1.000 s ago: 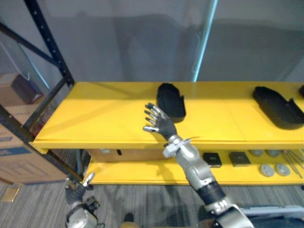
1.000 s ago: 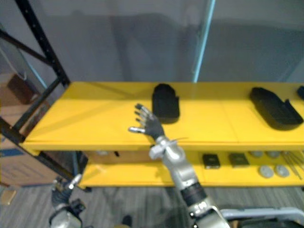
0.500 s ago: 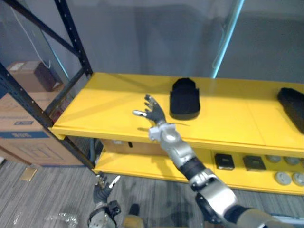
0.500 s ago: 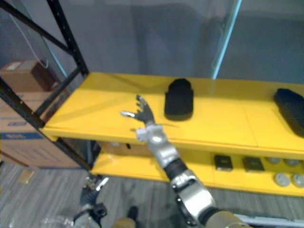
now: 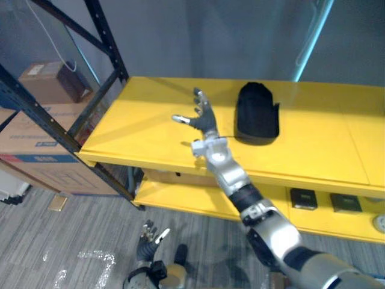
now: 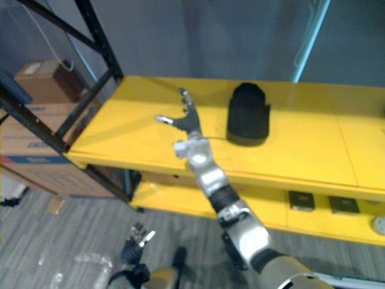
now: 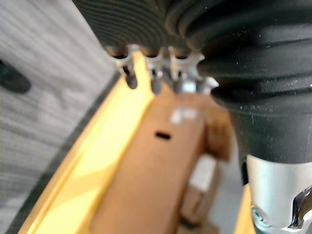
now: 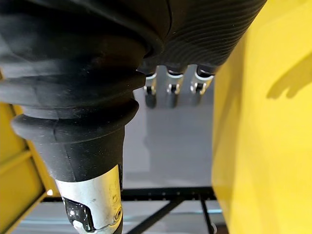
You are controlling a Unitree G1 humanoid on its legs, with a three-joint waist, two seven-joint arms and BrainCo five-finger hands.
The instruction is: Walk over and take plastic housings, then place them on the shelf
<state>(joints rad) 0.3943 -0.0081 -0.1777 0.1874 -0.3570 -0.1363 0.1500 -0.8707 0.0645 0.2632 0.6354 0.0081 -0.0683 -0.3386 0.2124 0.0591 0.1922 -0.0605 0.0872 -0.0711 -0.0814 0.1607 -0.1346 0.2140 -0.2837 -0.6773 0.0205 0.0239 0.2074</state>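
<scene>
A black plastic housing lies on the yellow upper shelf, toward the back. My right hand hovers over the shelf just left of the housing, fingers spread and straight, holding nothing; its fingers show in the right wrist view with the yellow shelf beside them. My left hand hangs low above the grey floor in front of the rack, fingers relaxed and empty; the left wrist view shows its fingers over the lower yellow shelf edge and a brown box.
A black steel rack upright and brace run along the shelf's left end. Cardboard boxes stand left of the rack. Small black parts lie on the lower yellow shelf. A cardboard box sits under the upper shelf.
The camera has swung, so the shelf and housing sit farther right in view. My right hand has drawn a little away from the housing, still open. The left hand stays low.
</scene>
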